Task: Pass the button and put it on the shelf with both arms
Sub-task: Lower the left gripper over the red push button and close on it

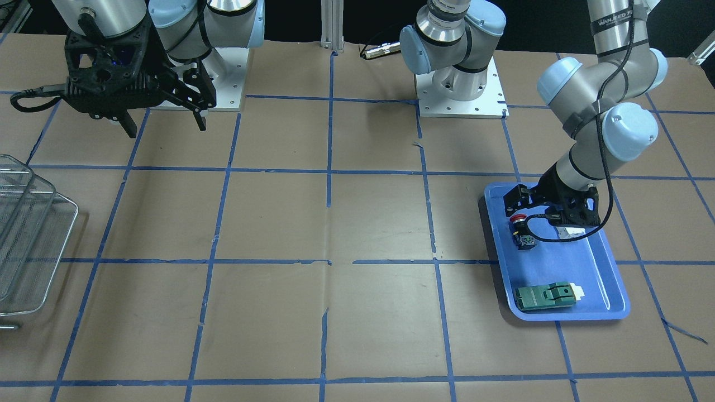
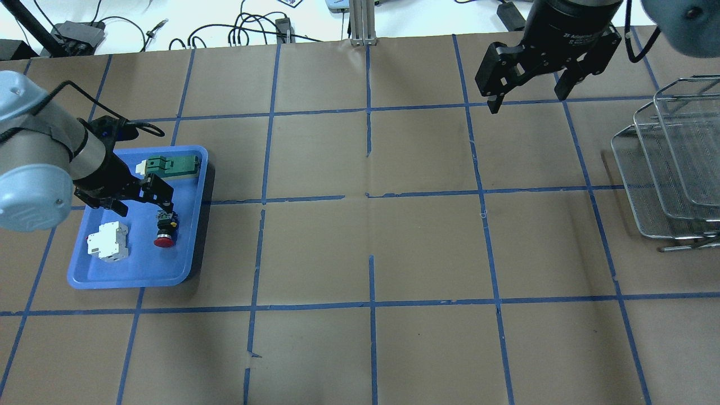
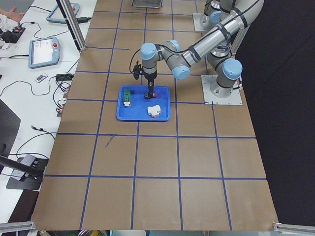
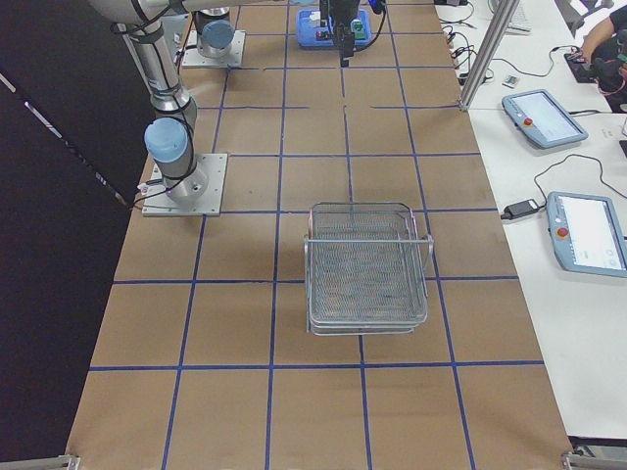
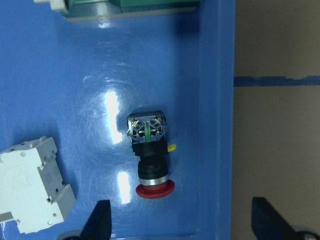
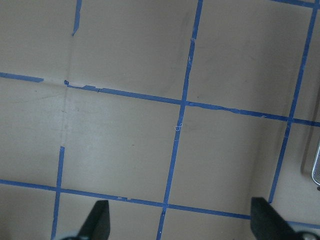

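Observation:
The button [image 2: 164, 230] lies on its side in the blue tray [image 2: 140, 264], red cap toward the robot; it also shows in the left wrist view [image 5: 150, 160] and the front view [image 1: 520, 229]. My left gripper [image 2: 143, 201] hangs open just above the tray, over the button and apart from it; its fingertips [image 5: 100, 220] show wide apart at the bottom of the wrist view. My right gripper [image 2: 526, 95] is open and empty, high over the bare table. The wire-mesh shelf [image 2: 669, 169] stands at the table's right end, also seen from the right side [image 4: 367, 264].
A white breaker block [image 2: 108, 241] lies in the tray beside the button. A flat green switch [image 2: 171, 164] lies at the tray's far end. Brown paper with blue tape lines covers the table between the tray and the shelf.

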Controlling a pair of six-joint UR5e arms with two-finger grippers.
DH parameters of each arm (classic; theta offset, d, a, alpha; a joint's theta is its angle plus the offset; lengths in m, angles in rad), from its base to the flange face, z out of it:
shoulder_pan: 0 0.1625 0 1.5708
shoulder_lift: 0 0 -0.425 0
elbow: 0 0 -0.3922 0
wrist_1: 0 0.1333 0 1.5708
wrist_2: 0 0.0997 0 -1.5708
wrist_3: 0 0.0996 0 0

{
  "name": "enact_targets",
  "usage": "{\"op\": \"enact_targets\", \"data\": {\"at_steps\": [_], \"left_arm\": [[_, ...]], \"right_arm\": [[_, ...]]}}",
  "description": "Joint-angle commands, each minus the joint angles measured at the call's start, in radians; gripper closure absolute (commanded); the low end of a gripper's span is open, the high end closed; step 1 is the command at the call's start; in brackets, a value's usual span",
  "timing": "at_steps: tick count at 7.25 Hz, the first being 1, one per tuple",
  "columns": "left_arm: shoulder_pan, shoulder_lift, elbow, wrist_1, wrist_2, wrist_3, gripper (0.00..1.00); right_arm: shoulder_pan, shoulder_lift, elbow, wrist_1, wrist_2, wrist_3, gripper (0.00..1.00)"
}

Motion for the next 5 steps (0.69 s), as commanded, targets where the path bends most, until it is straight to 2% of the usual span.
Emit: {"op": "enact_targets", "data": {"at_steps": [1,3,5], "left_arm": [[0.010,-0.043,-0.008,0.025,0.002,-0.002,0.00],[0.011,-0.078,-0.009,0.037,0.003,-0.080,0.00],[0.011,-0.093,-0.009,0.054,0.005,-0.080,0.07]], "right_arm": [[0.000,0.000,-0.001,0.000,0.000,0.000,0.00],[0.000,0.000,-0.001,0.000,0.000,0.000,0.00],[0.000,0.000,-0.001,0.000,0.000,0.000,0.00]]}}
